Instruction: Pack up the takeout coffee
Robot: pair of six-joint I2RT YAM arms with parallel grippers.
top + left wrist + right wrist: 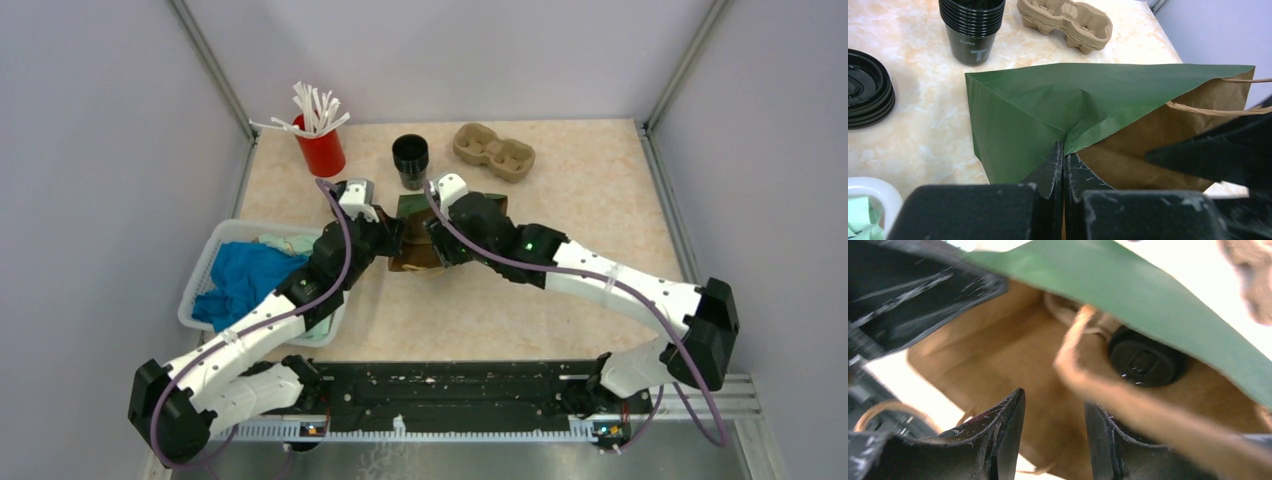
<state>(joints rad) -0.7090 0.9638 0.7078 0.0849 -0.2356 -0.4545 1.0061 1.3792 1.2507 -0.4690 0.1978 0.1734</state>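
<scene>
The takeout coffee shows only in the right wrist view, where its round black lid (1143, 357) lies inside a paper bag. The bag (418, 232) is green outside and brown inside and lies at the table's middle. My left gripper (1064, 150) is shut on the bag's green edge (1068, 107), holding the mouth open; it also shows in the top view (390, 238). My right gripper (1054, 401) is open and empty at the bag's mouth, short of the lid, with a blurred twine handle (1128, 400) across it. It shows in the top view (434, 245) over the bag.
A stack of black cups (410, 160) and a red cup of white sticks (320, 150) stand at the back. A brown pulp tray (493, 150) lies back right. A stack of black lids (865, 87) lies left of the bag. A white basket (205, 265) holds cloths at the left.
</scene>
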